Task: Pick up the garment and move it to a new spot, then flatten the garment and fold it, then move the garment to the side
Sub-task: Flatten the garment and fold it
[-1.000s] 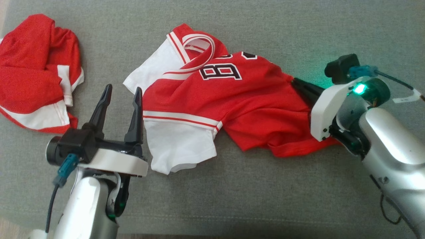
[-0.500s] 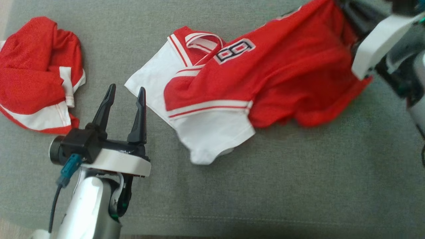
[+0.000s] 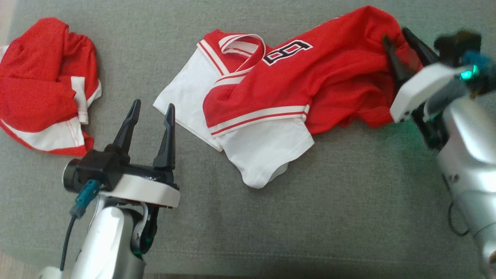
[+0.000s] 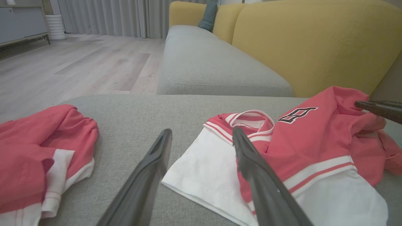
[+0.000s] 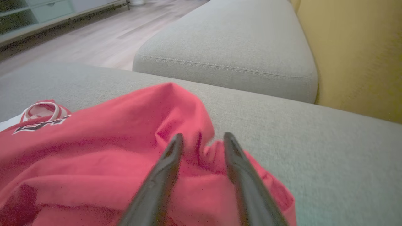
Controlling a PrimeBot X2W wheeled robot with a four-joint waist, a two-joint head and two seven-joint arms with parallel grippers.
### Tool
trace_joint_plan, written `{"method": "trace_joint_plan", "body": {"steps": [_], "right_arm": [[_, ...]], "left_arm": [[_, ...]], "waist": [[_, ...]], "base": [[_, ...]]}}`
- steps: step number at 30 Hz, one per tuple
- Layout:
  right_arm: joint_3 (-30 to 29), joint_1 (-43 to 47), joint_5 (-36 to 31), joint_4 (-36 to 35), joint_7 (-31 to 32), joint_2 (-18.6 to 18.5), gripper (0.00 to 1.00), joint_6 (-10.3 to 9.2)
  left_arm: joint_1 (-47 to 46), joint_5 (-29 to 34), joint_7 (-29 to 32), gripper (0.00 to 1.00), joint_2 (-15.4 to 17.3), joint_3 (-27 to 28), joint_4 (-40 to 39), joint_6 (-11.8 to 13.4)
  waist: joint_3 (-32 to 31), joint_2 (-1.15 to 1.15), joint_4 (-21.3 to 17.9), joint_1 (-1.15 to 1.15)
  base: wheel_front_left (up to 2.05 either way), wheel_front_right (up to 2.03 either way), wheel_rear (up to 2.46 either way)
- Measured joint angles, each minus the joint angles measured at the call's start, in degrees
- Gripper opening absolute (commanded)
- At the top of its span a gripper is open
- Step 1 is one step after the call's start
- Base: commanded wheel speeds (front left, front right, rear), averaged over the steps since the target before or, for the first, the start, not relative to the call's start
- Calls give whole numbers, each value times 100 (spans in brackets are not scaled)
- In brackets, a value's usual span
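The garment (image 3: 310, 77), a red jersey with white sleeves and a black number, lies crumpled across the grey cushion (image 3: 271, 224). My right gripper (image 3: 397, 37) is at its far right hem. In the right wrist view its fingers (image 5: 177, 141) stand apart over a bunched red fold of the garment (image 5: 94, 147), so this gripper (image 5: 203, 138) is open and clamps nothing. My left gripper (image 3: 153, 110) is open and empty, just left of the white sleeve. From the left wrist, that gripper (image 4: 201, 135) points at the jersey's collar and sleeve (image 4: 207, 169).
A second red and white garment (image 3: 38, 85) lies heaped at the cushion's far left. Beyond are another grey seat cushion (image 4: 216, 62) and a yellow sofa back (image 4: 314, 40). The cushion's front edge (image 3: 248, 259) runs below the arms.
The right gripper pulled the jersey's hem to the far right, dragging the jersey's body and near sleeve that way, and then its fingers parted. The left gripper barely shifted.
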Motion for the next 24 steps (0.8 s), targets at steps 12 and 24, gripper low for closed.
{"method": "trace_joint_plan", "body": {"steps": [12, 24], "right_arm": [[-1644, 1561, -635, -929, -1138, 808, 100, 0], [-2509, 3832, -1361, -3463, -693, 1484, 100, 0]], "left_arm": [[380, 54, 0, 100, 26, 146, 46, 7], [540, 54, 0, 100, 102, 198, -35, 64]], "waist": [[-474, 0, -294, 0], [-734, 0, -530, 0]], "base": [[0, 0, 0], [0, 0, 0]]}}
